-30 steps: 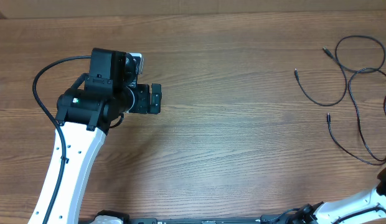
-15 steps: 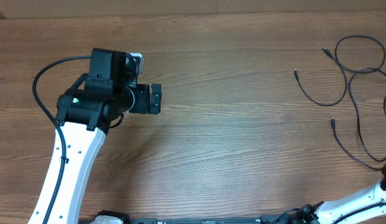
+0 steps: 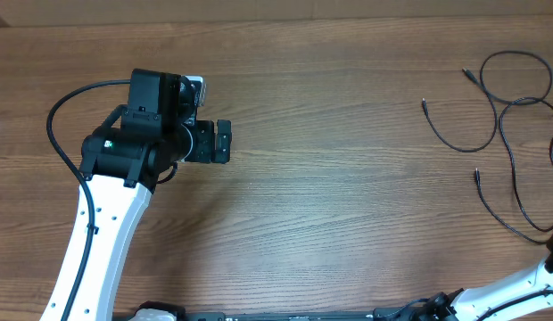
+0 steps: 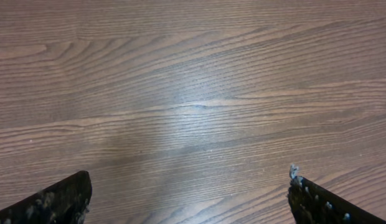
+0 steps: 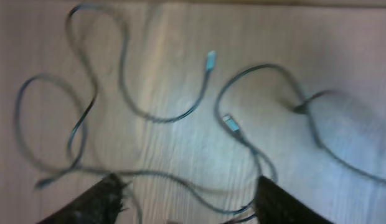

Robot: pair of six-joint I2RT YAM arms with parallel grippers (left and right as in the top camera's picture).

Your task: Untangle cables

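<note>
Several thin black cables (image 3: 477, 174) lie loosely looped on the wooden table (image 3: 348, 205) at the far right. In the blurred right wrist view the cables (image 5: 162, 119) curl across the wood, with small plugs (image 5: 229, 122) showing at two of their ends. My right gripper (image 5: 190, 202) hovers over them with its jaws apart. One cord runs on the table between the fingers, and nothing is pinched. My left gripper (image 4: 193, 199) is open over bare wood, far left of the cables (image 3: 221, 141).
The right arm (image 3: 526, 283) enters at the bottom right corner, and its gripper is mostly cut off by the overhead frame edge. The left arm's thick black wire (image 3: 58, 116) arcs behind it. The table's far edge (image 3: 276, 20) runs along the top.
The plug end of the lowest cable has slid slightly right and toward the front. The right arm's dark tip at the frame edge dropped a little. The left arm has not moved.
</note>
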